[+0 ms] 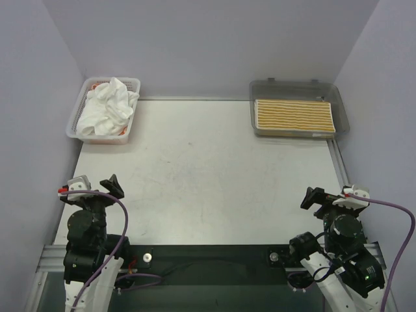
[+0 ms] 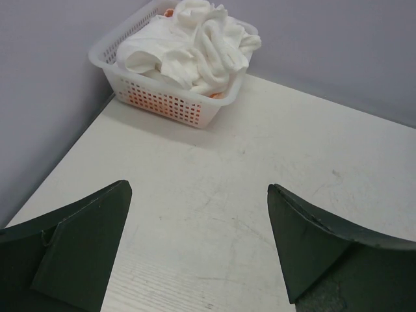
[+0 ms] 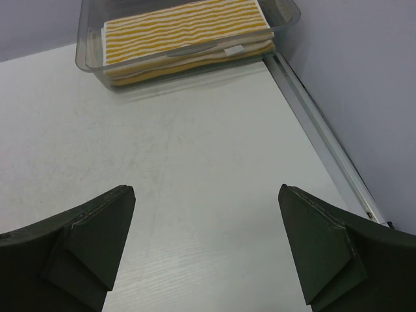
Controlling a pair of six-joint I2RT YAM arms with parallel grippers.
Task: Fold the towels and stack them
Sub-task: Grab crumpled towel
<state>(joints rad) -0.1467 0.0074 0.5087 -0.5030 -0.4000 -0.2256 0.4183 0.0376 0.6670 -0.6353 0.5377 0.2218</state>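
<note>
My left gripper (image 2: 198, 188) and right gripper (image 3: 207, 190) hang with fingers spread, holding nothing. At eleven o'clock the white towels (image 2: 195, 45) lie crumpled in the basket (image 2: 162, 104). My left wrist view shows orange cloth (image 2: 140, 97) through its mesh. At one o'clock the striped towel (image 3: 185, 29) lies in the tray (image 3: 91, 39), and my right wrist view reveals its folded layers.

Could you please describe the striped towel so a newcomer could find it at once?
Look at the far right corner of the white table, where a grey translucent tray stands. The striped towel lies folded flat inside it. It alone has yellow-and-white stripes; the white towels are heaped in the mesh basket at the far left.
</note>
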